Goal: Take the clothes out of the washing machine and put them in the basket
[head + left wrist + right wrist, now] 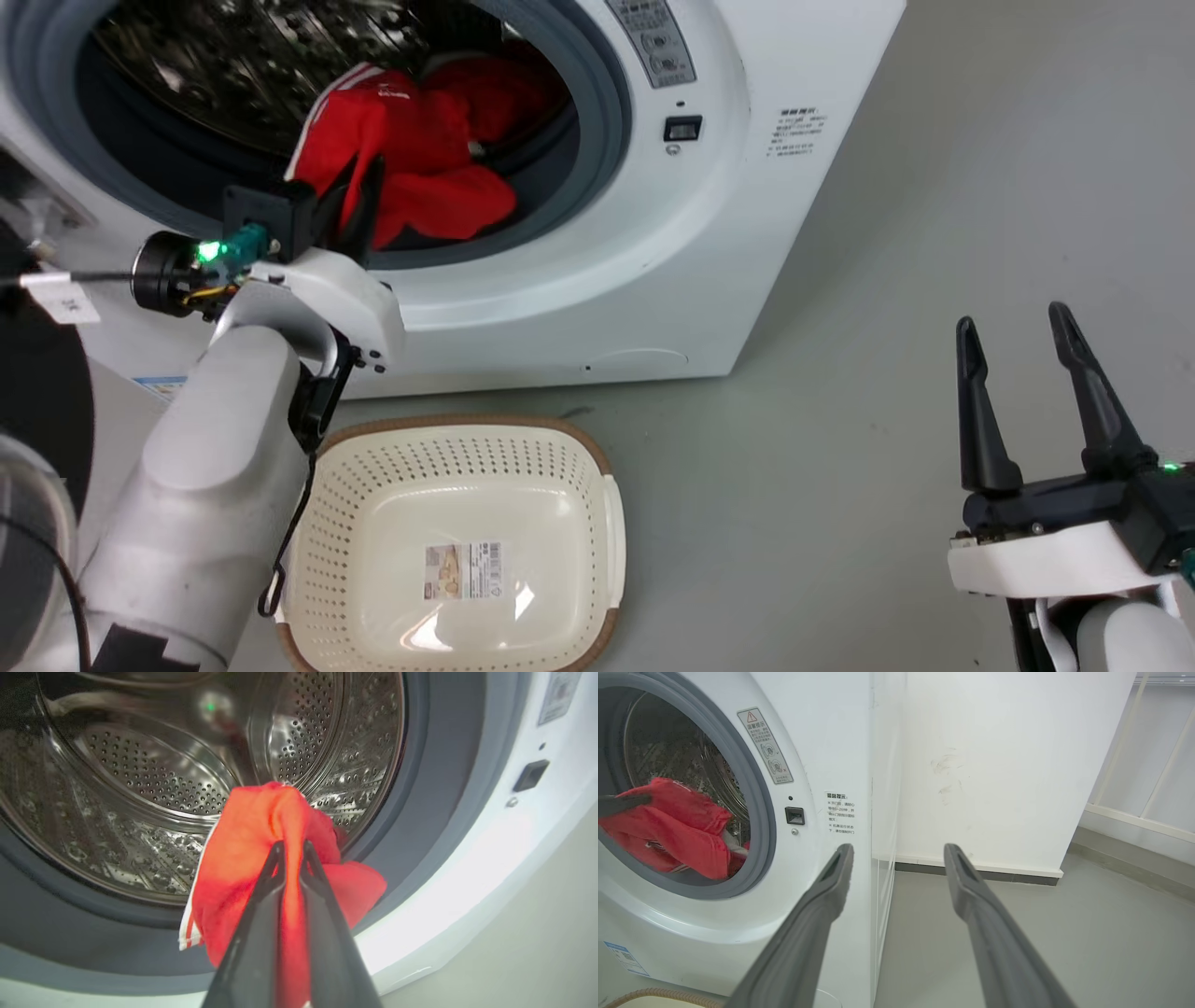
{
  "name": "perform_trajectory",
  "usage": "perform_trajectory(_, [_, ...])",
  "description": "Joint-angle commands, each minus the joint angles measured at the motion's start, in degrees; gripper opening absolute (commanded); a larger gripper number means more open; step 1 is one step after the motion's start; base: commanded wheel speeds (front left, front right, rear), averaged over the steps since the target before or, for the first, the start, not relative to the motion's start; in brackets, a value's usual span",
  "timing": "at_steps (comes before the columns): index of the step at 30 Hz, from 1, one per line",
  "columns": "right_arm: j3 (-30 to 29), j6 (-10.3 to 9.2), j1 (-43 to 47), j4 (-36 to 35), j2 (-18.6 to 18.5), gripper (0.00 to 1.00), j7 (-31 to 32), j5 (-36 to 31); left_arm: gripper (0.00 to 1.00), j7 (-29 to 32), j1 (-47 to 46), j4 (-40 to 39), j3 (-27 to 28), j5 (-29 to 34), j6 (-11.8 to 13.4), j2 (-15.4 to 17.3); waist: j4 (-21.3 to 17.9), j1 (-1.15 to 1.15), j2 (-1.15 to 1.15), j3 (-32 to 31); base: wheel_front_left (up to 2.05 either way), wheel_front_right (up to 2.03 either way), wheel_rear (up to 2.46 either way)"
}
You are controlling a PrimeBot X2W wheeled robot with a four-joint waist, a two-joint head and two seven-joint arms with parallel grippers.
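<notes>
Bunched red clothes [236,858], white stripes, pinched by left gripper [292,845], seemingly at drum [140,779] mouth

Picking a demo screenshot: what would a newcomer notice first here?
The bright red clothes in the open mouth of the washing machine catch the eye first, pinched by the left gripper. Below it on the floor sits the cream basket, holding only a label. The right gripper hangs open at lower right.

Grey floor [934,233] with the white washing machine [719,261] and, just before it, the cream basket [448,457]
</notes>
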Motion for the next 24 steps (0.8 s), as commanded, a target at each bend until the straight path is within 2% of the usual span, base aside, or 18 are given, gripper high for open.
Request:
perform_trajectory(1, [0.05, -0.04, 1.22, 0.21, 0.08, 1.0, -0.12, -0.47, 0.0, -0.38, 2.46, -3.7, 0.61, 0.07, 0.9, 0.78, 1.42, 0.02, 0.0, -2.74, 0.0, 0.0, 0.0])
perform_trajectory(9, [0.11, -0.04, 3.53, 0.82, 0.08, 1.0, -0.12, -0.6, 0.0, 0.47, 10.42, -19.32, 1.34, 0.13, 4.43, 4.06, 2.35, 0.02, 0.0, -6.76, 0.0, 0.0, 0.0])
perform_trajectory(20, [0.49, -0.04, 5.68, 1.25, 0.08, 1.0, -0.12, -0.24, 0.0, 5.96, 18.46, -42.25, 3.05, 0.46, 10.13, 9.59, 2.73, 0.02, 0.0, -10.41, 0.0, 0.0, 0.0])
perform_trajectory(24, [0.56, -0.04, 6.21, 1.35, 0.08, 1.0, -0.12, -0.16, 0.0, 7.33, 20.31, -47.4, 3.34, 0.88, 11.48, 10.81, 2.7, 0.02, 0.0, -11.13, 0.0, 0.0, 0.0])
